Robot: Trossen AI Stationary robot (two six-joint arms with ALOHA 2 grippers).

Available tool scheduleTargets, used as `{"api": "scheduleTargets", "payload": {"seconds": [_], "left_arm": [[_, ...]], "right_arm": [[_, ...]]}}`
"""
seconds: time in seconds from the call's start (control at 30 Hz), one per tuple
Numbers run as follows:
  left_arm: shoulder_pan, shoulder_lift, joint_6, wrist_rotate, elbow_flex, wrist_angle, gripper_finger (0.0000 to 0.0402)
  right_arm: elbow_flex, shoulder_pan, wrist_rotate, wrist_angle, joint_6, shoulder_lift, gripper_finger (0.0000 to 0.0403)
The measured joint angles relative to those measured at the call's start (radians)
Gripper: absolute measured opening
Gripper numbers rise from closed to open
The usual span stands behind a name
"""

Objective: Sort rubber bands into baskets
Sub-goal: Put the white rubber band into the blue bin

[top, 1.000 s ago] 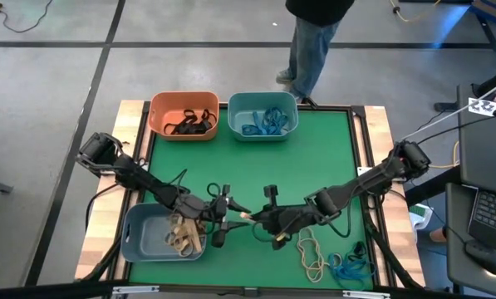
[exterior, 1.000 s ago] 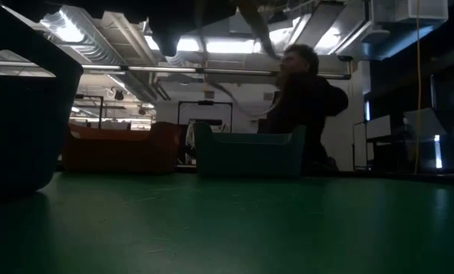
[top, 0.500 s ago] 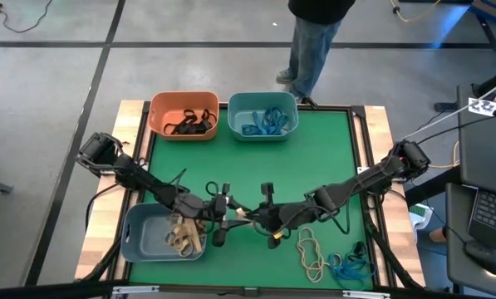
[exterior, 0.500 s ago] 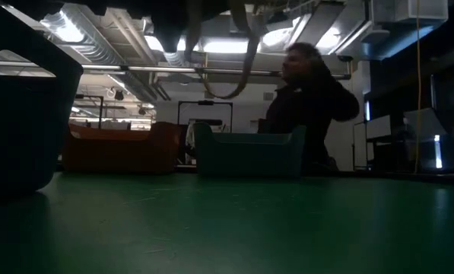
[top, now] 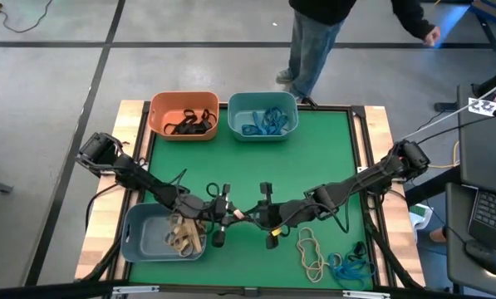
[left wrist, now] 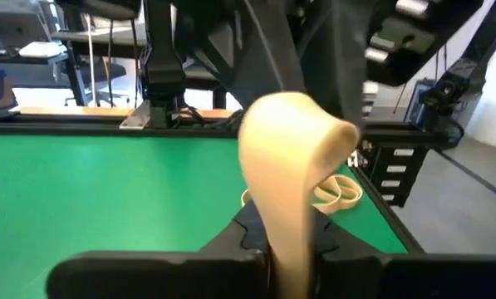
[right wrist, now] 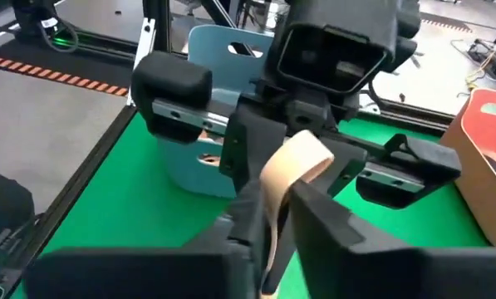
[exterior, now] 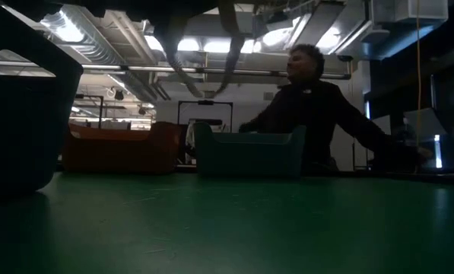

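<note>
change: tan rubber band [left wrist: 293, 178] now clamped by left gripper [top: 228, 215] at lower centre of high view, where it was open before | right gripper [top: 252, 218] jaws loosening on same band | handover judged nearly done | grey-blue basket [top: 139, 228] lower left, next.

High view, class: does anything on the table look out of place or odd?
Yes: loose rubber bands lie unsorted on the green mat near its front right corner, outside every basket. One tan band is off the mat between both end effectors.
</note>
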Motion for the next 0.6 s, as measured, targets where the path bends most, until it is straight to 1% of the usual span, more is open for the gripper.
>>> {"api": "scheduleTargets", "payload": {"seconds": [0.13,0.23,0.3,0.43,0.53,0.6], "left_arm": [[-0.005,-0.001,0.004,0.0,0.0,-0.022,0.0005],[-0.018,-0.029,0.003,0.0,0.005,-0.113,0.0008],[-0.031,-0.062,-0.003,0.002,0.02,-0.195,0.0007],[-0.056,-0.138,-0.031,0.003,0.069,-0.437,0.0003],[-0.067,-0.192,-0.092,0.003,0.131,-0.655,0.0005],[-0.077,-0.224,-0.143,0.003,0.181,-0.839,0.0004]], "right_arm": [[0.0,0.018,-0.011,-0.01,0.002,-0.006,0.0123],[0.0,0.051,-0.028,-0.042,0.0,-0.026,0.0156],[0.0,0.076,-0.027,-0.085,0.004,-0.042,0.017],[0.0,0.137,-0.018,-0.162,0.037,-0.063,0.0178],[0.0,0.177,-0.015,-0.198,0.061,-0.065,0.0176],[-0.001,0.195,0.001,-0.215,0.086,-0.059,0.0175]]}}
